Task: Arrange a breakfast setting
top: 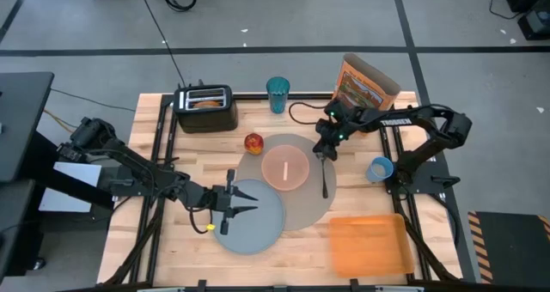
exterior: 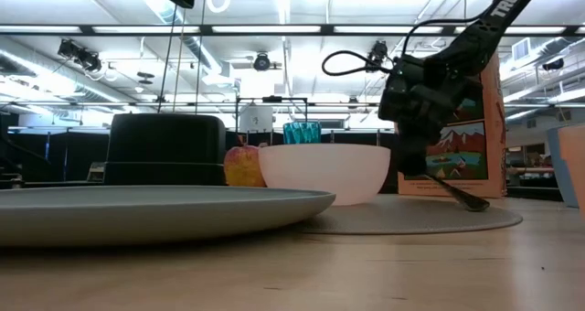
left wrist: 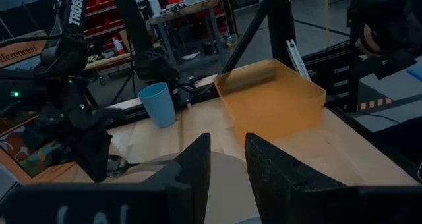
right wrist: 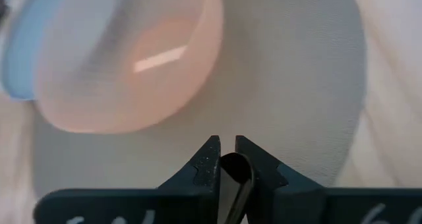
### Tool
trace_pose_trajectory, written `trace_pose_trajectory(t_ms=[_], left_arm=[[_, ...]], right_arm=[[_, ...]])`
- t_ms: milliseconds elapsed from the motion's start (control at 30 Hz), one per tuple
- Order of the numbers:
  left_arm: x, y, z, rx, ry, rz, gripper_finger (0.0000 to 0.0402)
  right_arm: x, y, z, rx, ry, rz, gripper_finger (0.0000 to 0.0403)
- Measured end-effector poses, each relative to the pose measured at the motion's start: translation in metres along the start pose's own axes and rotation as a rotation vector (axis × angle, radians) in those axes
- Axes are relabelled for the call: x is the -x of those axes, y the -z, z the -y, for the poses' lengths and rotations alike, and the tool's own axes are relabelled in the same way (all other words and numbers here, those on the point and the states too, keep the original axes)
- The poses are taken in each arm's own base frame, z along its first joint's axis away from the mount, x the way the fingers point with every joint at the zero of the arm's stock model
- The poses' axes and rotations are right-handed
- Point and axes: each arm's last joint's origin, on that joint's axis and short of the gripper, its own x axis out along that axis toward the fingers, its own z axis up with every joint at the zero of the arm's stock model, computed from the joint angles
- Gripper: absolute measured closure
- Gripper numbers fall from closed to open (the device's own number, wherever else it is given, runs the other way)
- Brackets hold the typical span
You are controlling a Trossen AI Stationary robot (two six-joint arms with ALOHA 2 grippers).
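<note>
The round translucent bowl (top: 285, 168) is pink, on a tan round mat (top: 309, 208) beside a grey-blue plate (top: 254, 226). The apple (top: 253, 142) is red and yellow; the printed cardboard cereal box (top: 364, 86) is orange.

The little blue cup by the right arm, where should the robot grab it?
The light-blue cup stands upright with its mouth open, so probably come straight down and pinch one side of the rim. The right gripper is nearest, but it is shut on the spoon.
</note>
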Motion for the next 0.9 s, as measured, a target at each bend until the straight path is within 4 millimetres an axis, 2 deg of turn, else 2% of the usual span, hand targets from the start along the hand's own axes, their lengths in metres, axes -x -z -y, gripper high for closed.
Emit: trace_pose_trajectory(t_ms=[400, 667, 800, 900], left_arm=[[0.0, 0.0, 0.0, 0.0, 0.002, 0.001, 0.0299], [0.0, 0.0, 0.0, 0.0, 0.002, 0.001, 0.0299], [0.0, 0.0, 0.0, 0.0, 0.002, 0.001, 0.0299], [0.0, 0.0, 0.0, 0.0, 0.002, 0.001, 0.0299]], right_arm=[[-0.006, 0.0, 0.0, 0.039, 0.16, -0.028, 0.0295], [-0.008, 0.0, -0.004, 0.053, 0.225, -0.042, 0.0285], [-0.001, -0.003, -0.01, 0.072, 0.319, -0.037, 0.0286], [0.011, -0.01, -0.023, 0.072, 0.346, -0.039, 0.0286]])
